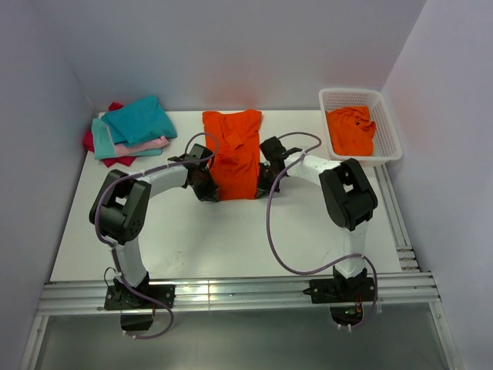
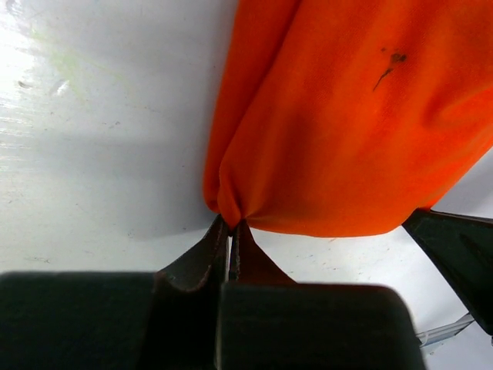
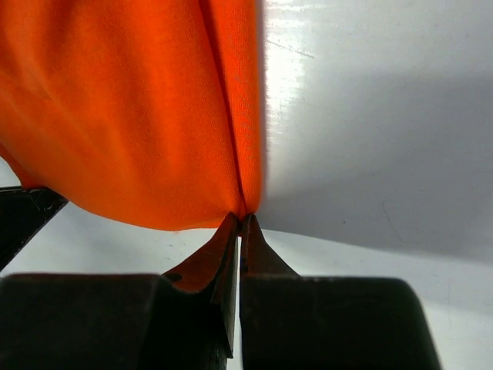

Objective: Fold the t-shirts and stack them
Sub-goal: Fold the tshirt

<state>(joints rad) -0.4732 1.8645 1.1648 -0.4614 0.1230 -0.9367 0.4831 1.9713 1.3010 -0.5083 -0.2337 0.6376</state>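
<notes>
A bright orange t-shirt (image 1: 235, 154) lies lengthwise in the middle of the table, folded into a narrow strip. My left gripper (image 1: 208, 187) is shut on its near left corner; the pinched fabric shows in the left wrist view (image 2: 231, 216). My right gripper (image 1: 263, 185) is shut on its near right corner, seen in the right wrist view (image 3: 241, 214). The near edge of the shirt lies on the table between both grippers. A stack of folded tees (image 1: 131, 127), teal on top, pale pink and crimson below, lies at the back left. Another orange tee (image 1: 350, 129) lies crumpled in the basket.
The white lattice basket (image 1: 385, 116) stands at the back right corner. The white table (image 1: 223, 239) ends at a metal rail at the front. Grey walls close in the left, back and right sides. Purple cables loop off both arms.
</notes>
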